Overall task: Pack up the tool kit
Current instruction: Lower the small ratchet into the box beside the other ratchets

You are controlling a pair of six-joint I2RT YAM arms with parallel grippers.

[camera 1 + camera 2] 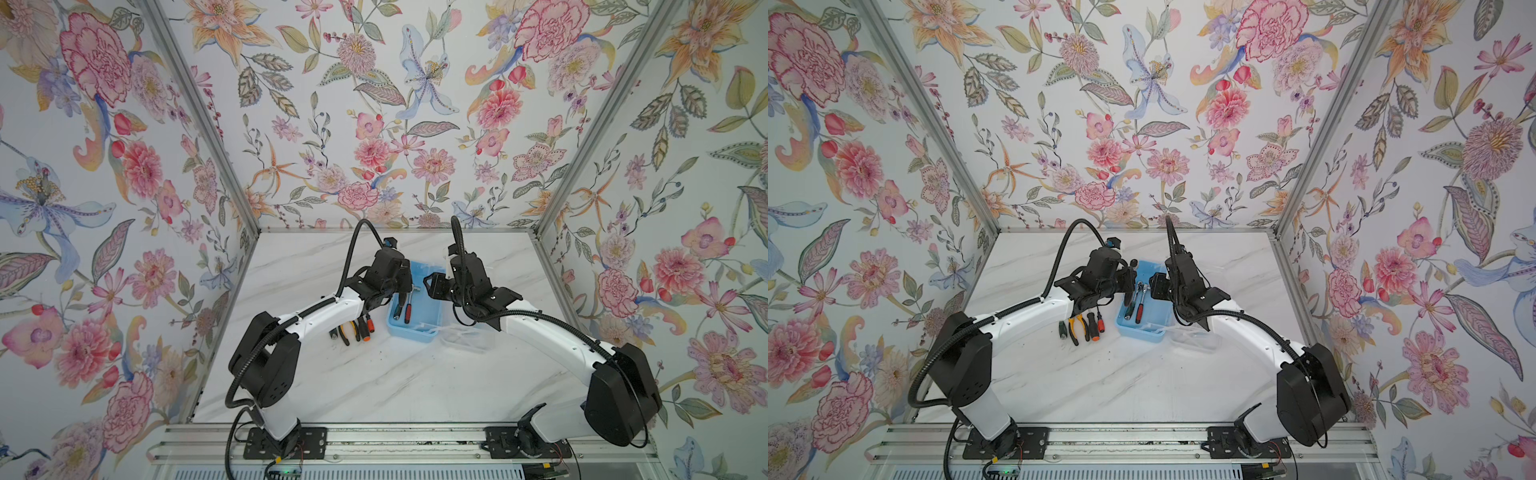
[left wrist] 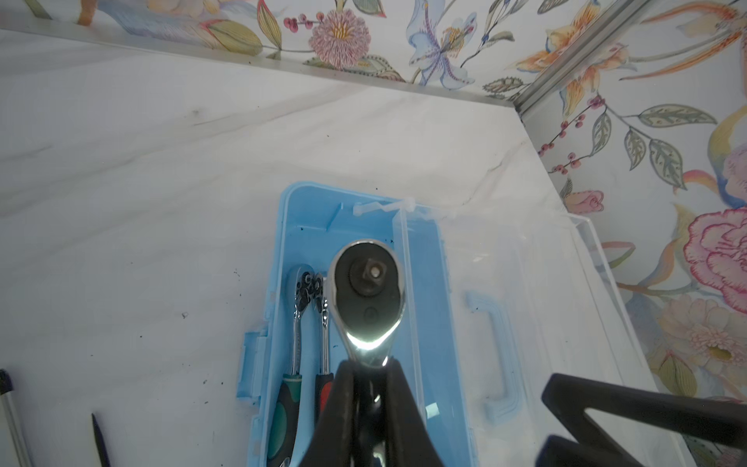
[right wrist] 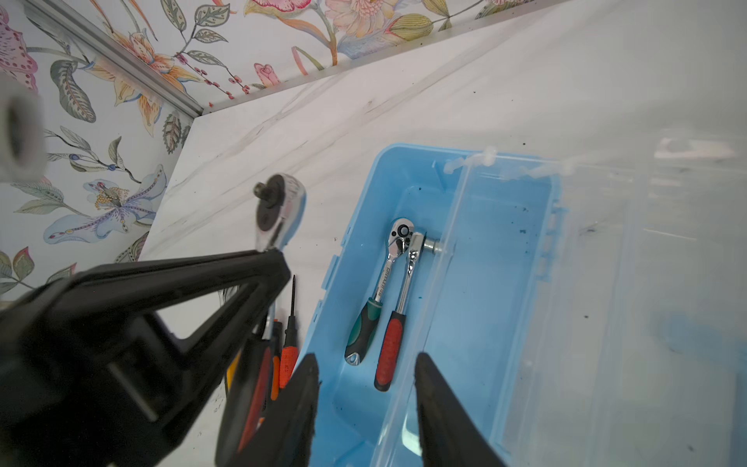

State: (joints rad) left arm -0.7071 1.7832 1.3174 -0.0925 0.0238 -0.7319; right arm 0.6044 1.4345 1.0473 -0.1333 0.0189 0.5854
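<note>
Top views, table (image 1: 1059,395): the pliers (image 1: 1074,328) and screwdrivers (image 1: 1095,330) lie in a row just left of the box (image 2: 291,210), not yet packed. Leave them until your load is down.
Left gripper (image 2: 370,388): it is clamped tight on the neck of the ratchet (image 2: 366,291), just below the head. The head sticks out past the fingertips and the handle runs back beneath the wrist.
Ratchet: it hangs in the air above the left part of the box, steeply tilted. Level it before you descend, so that the long handle does not strike the near wall.
Box: it is open, with the green ratchet (image 3: 378,291) and red ratchet (image 3: 398,307) side by side against the left wall, heads at the far end. The floor to their right looks free, so aim there and keep the ratchet parallel to them. Let go only once it rests on the floor.
Right gripper (image 3: 367,366): it is partly open and holds nothing, poised over the near end of the box. Draw it back if it crowds your path.
Lid (image 2: 525,283): clear and folded out flat to the right of the box. Keep the ratchet head off its hinge edge.
</note>
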